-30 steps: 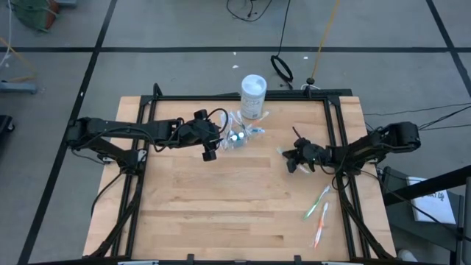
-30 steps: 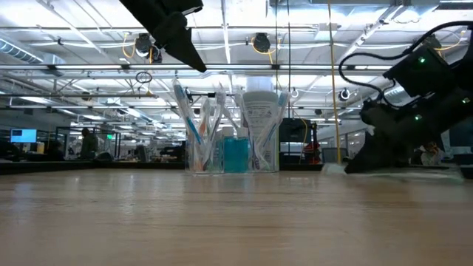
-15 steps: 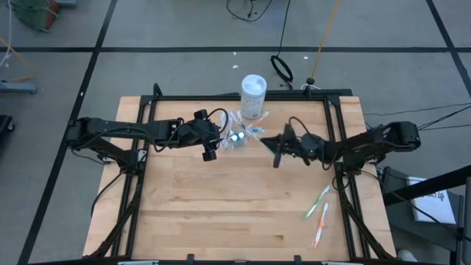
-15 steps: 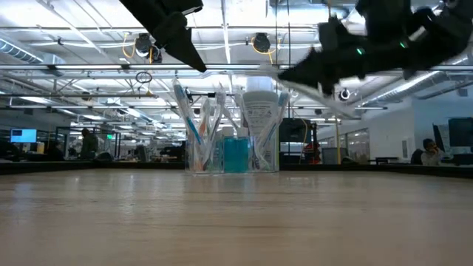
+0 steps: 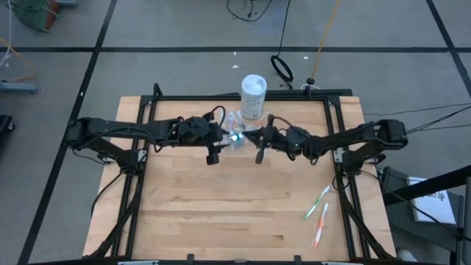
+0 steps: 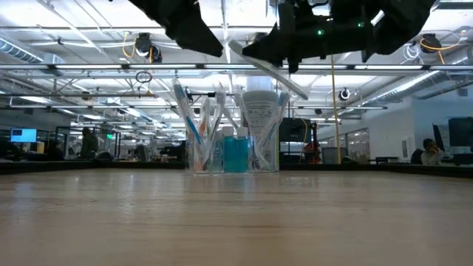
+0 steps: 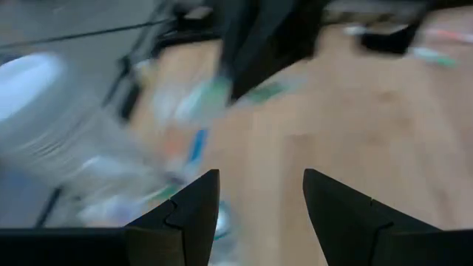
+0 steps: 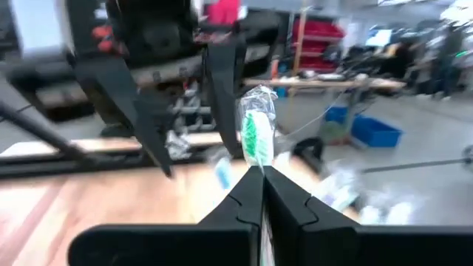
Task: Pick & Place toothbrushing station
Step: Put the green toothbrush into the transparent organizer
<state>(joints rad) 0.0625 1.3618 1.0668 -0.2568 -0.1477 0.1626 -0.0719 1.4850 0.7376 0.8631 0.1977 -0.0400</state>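
Two grippers sit above the clear cups [image 5: 237, 137] near the bench's [image 5: 221, 206] far edge, one on each side. Right gripper [image 5: 257, 141] is clamped on a wrapped green toothbrush [image 8: 256, 133], held in the air beside the cups. Left gripper [image 5: 214, 149] has its fingers spread, holding nothing. Cups hold toothbrushes and a teal bottle stands between them, with the white tub [image 5: 253, 94] just behind. Two more toothbrushes [image 5: 318, 210] lie near the right edge.

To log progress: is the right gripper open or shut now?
Shut: the right gripper has its fingers pressed together on a wrapped green toothbrush.
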